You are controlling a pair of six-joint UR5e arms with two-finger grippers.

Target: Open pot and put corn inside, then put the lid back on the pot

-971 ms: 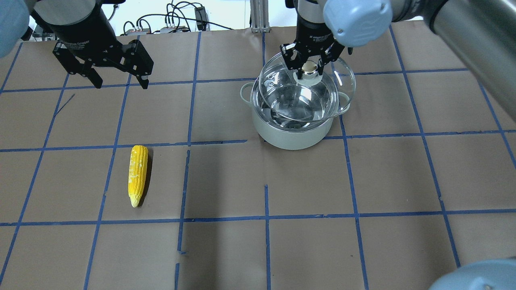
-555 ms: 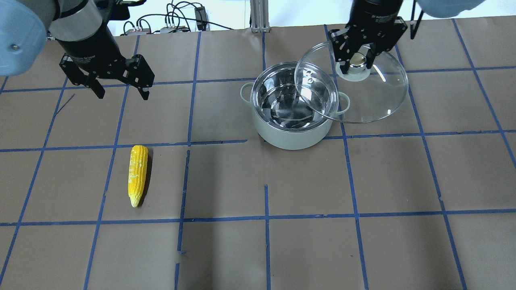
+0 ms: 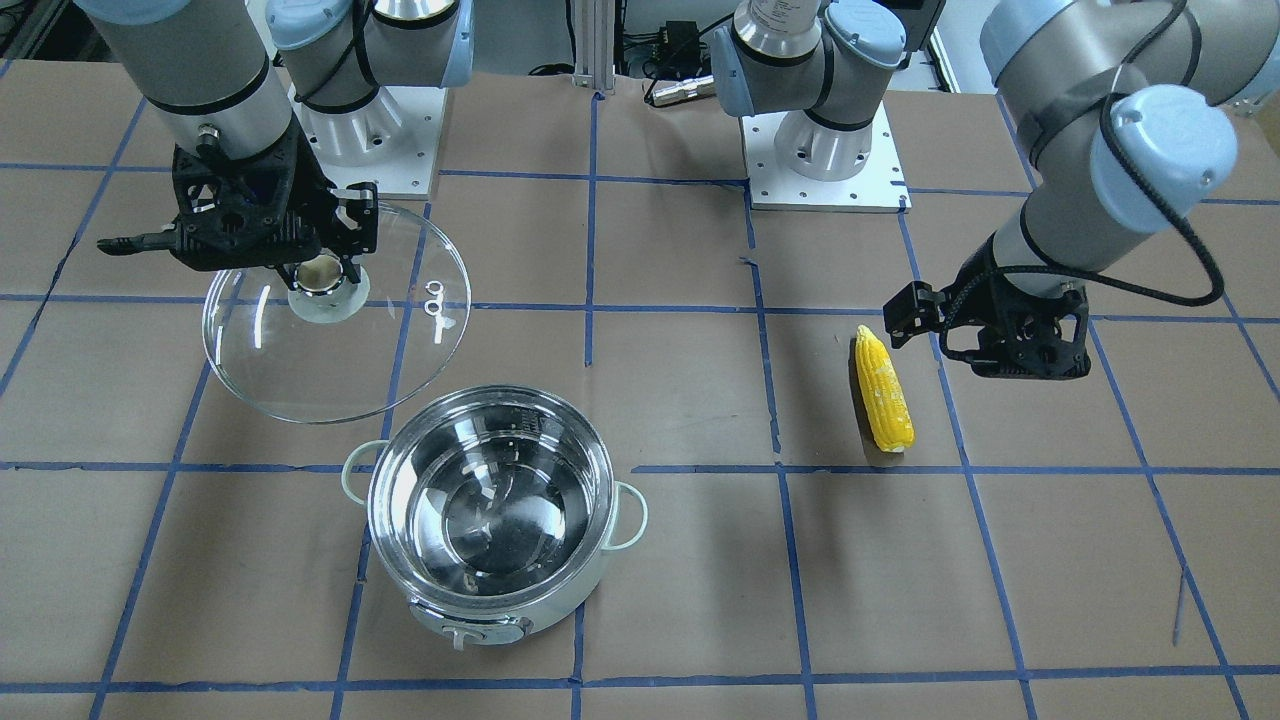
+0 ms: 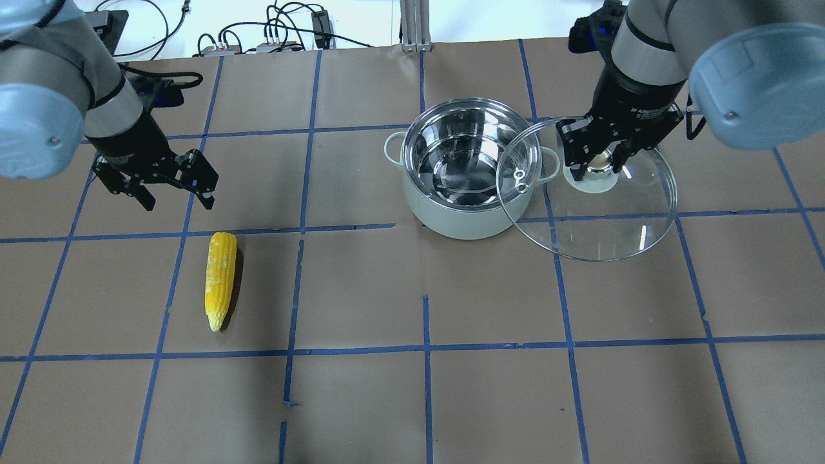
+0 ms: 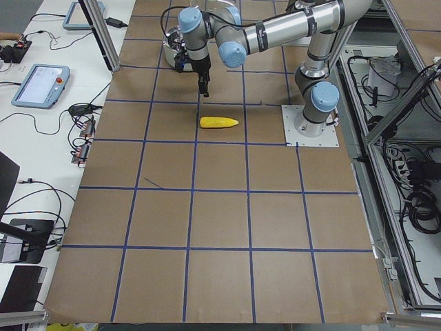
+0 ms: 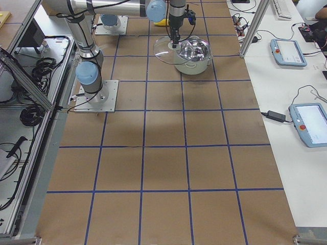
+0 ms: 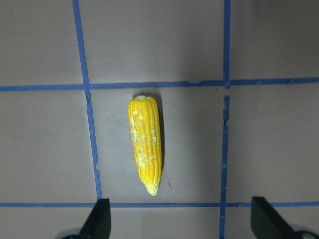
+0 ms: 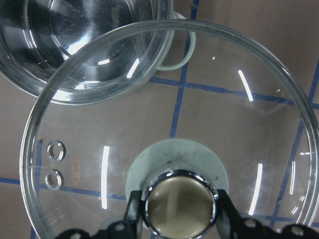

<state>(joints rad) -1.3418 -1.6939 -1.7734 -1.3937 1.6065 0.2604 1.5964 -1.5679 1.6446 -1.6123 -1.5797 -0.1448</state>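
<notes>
I have the lid (image 4: 606, 219) off and hanging from its knob in the right pincer (image 4: 598, 169), which is clamped on that knob. The glass hangs above the pot's right flank. From overhead its edge overlaps the rim and loop handle of the pot (image 4: 457, 219) on that side. It isn't touching them, only passing above them. The pot's mouth is open and I see nothing inside it.

The corn (image 4: 220, 280) lies flat on the bench (image 4: 412, 386), well off the pot's left side. The left pincer (image 4: 177, 201) hovers near the cob's blunt end with its fingers spread wide and holding nothing.

The job now, as I read it, is the pick. In the left wrist view the cob runs straight away from the fingers, so closing would squeeze it across its width, which is the grip I want. It isn't between them yet, though. I'd slide the pincer along until it's over the thick middle rather than the taper, then drop straight down and close.

Room is good. Between corn and pot there's only brown paper and blue tape, and the pot's left side is open. I'd carry the cob high enough to clear the left loop handle and rim, and lower it across the widest part of the mouth so it doesn't bridge the rim. I'd hold the lid off to the pot's right, away from the opening.
</notes>
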